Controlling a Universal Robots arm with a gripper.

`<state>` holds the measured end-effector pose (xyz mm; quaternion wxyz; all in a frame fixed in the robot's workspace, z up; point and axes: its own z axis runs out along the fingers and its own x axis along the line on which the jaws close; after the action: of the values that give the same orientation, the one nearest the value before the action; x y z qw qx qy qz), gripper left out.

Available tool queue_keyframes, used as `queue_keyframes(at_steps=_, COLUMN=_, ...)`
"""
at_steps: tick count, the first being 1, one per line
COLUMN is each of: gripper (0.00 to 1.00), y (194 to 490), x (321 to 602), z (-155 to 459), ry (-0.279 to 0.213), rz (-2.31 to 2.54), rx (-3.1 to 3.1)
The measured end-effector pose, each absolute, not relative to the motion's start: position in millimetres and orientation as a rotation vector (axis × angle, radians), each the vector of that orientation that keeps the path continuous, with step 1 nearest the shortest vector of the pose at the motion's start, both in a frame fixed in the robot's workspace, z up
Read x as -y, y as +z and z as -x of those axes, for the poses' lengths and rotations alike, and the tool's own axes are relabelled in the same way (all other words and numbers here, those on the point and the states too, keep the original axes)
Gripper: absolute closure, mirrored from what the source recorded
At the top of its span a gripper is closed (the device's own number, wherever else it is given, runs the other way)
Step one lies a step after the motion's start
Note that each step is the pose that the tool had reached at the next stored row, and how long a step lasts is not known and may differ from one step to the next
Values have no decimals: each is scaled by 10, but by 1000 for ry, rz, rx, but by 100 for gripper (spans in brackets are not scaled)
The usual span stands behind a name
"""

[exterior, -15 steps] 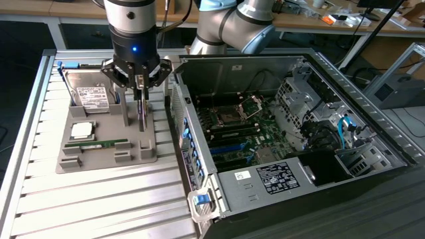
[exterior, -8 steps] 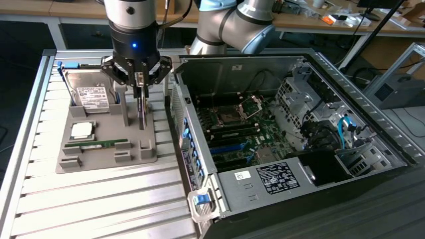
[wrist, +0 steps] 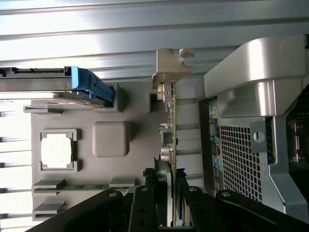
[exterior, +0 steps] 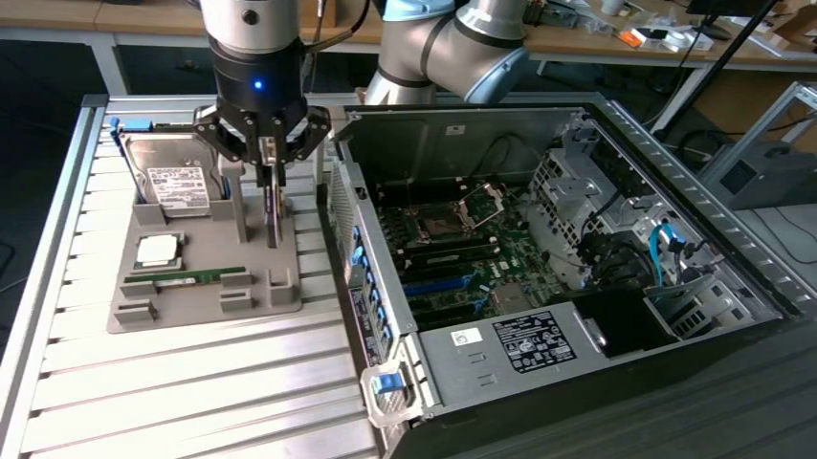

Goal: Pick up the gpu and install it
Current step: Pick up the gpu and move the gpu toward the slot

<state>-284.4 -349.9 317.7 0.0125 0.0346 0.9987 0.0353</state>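
The gpu (exterior: 274, 215) stands on edge at the right side of the grey holder tray (exterior: 191, 311), thin and seen edge-on. My gripper (exterior: 267, 172) comes straight down over it, its fingers pressed against both faces of the card's upper part. In the wrist view the gpu (wrist: 170, 121) runs as a narrow green strip ending in its silvery bracket (wrist: 171, 67), and my gripper (wrist: 170, 193) clamps it between two black fingers (wrist: 157, 193). Whether the card's lower edge is still seated in the tray is hard to tell.
The tray also holds a silver hard drive (exterior: 172, 177), a CPU (exterior: 159, 251) and a memory stick (exterior: 189, 277). The open computer case (exterior: 383, 287) lies just to the exterior view's right, motherboard (exterior: 460, 253) exposed. Ribbed metal table (exterior: 191, 402) surrounds them.
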Motion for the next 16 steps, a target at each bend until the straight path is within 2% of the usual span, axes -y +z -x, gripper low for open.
queue_keyframes(at_steps=16, gripper=73, y=3220, x=3500, z=2844, ry=111, rz=-108, rx=-3113)
